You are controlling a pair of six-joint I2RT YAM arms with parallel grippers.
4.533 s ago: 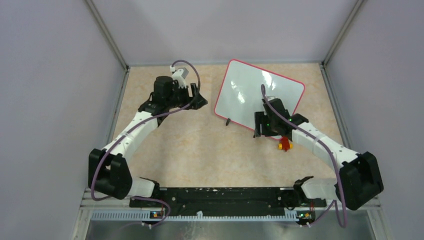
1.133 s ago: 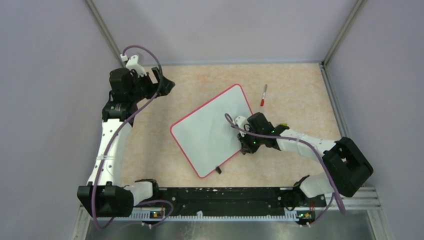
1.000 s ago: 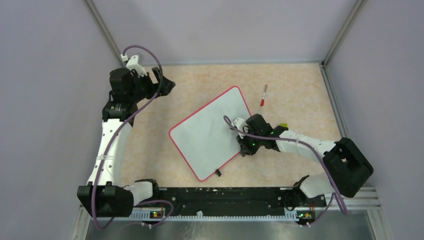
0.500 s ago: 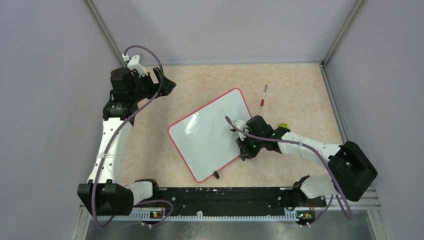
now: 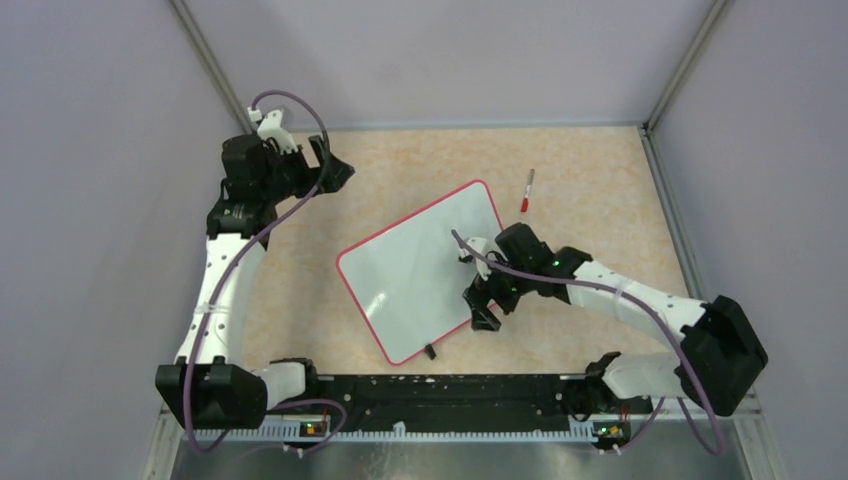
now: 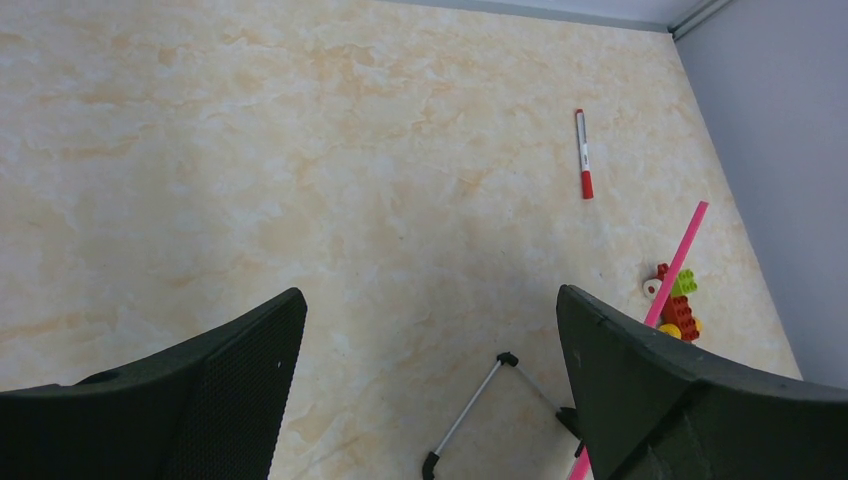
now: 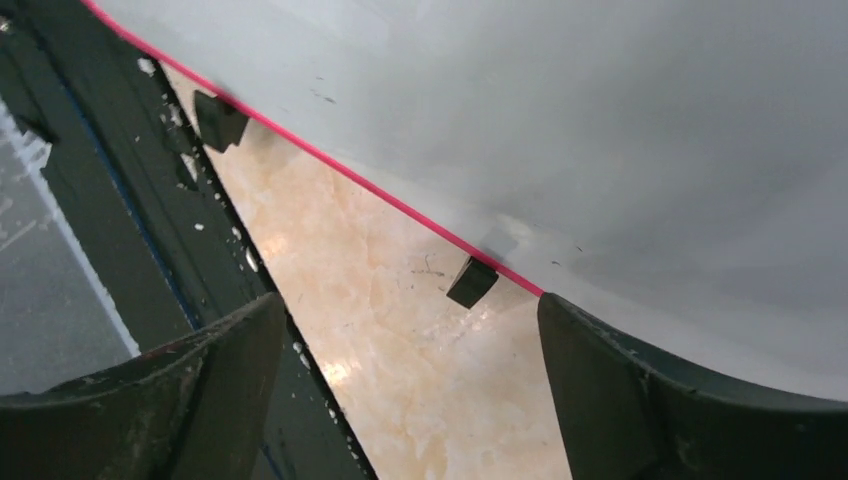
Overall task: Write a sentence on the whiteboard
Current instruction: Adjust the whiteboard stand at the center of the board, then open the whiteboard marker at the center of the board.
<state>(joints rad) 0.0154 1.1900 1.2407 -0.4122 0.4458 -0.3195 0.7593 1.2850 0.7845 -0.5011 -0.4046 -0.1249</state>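
Evidently left gripper [image 6: 430, 335] and right gripper [image 5: 485, 306] gape empty, the right at the flat white red-framed whiteboard [image 5: 412, 272]; only the left wrist view shows coloured toy bricks [image 6: 680, 302].

Your top view looks down from high at the near edge over the whole bench [image 5: 400, 170], your left wrist view faces across it towards the distant pen [image 6: 583, 155], and your right wrist view sits close against the whiteboard [image 7: 600, 120] edge, both shared with the top.

Red-framed whiteboard [image 5: 412, 275], face-up, turned askew
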